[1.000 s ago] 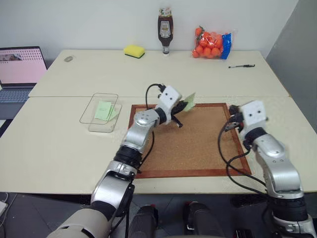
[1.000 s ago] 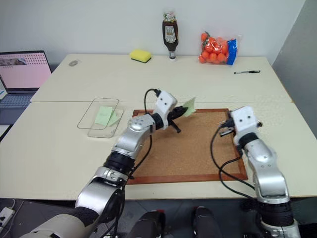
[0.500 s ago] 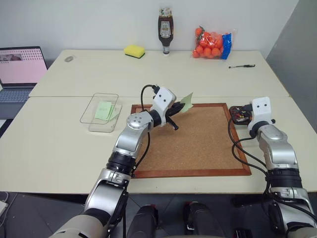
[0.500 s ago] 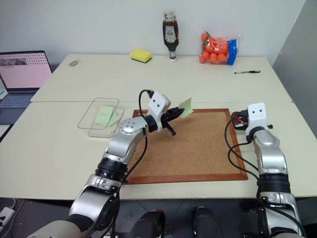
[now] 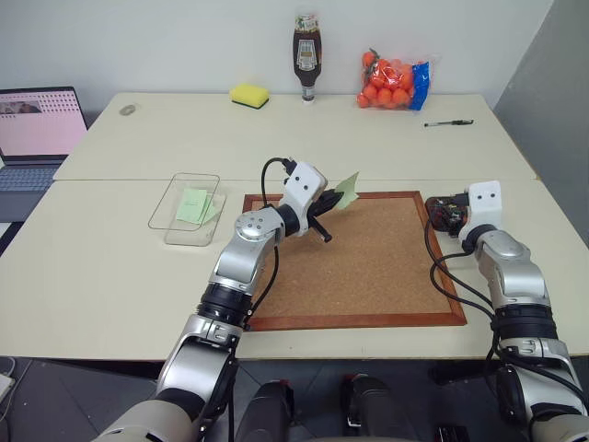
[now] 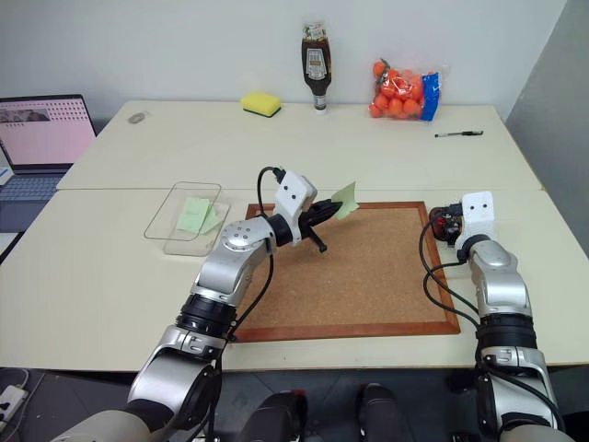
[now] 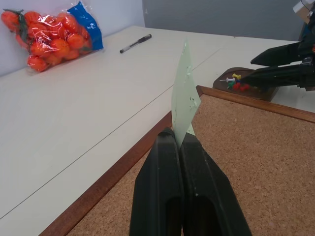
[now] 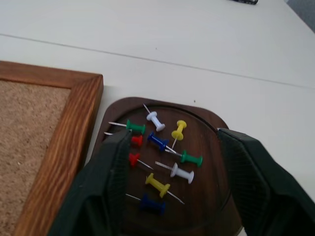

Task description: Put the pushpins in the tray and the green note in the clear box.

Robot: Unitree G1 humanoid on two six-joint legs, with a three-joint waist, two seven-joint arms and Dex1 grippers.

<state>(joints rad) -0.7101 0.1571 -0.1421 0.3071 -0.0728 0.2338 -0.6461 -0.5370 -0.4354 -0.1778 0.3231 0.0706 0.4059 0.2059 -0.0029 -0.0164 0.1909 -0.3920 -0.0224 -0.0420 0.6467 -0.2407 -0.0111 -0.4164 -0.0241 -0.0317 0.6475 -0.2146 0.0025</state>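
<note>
My left gripper is shut on a corner of the green note, holding it upright above the cork board's far left part. The clear box lies on the table left of the board, with pale green paper inside it. The tray, a dark brown wooden dish, sits just past the board's far right corner. Several pushpins in red, yellow, blue, green and white lie in it. My right gripper hangs open right over the tray, one finger on each side of the pins.
The wood-framed cork board fills the table's middle front. Along the far edge stand a yellow sponge, a sauce bottle, a bag of oranges and a pen. A laptop sits at far left.
My right arm moved out from above the board's right edge to the tray, and its gripper opened over the dish. The left gripper stayed in place with the green note in it.
</note>
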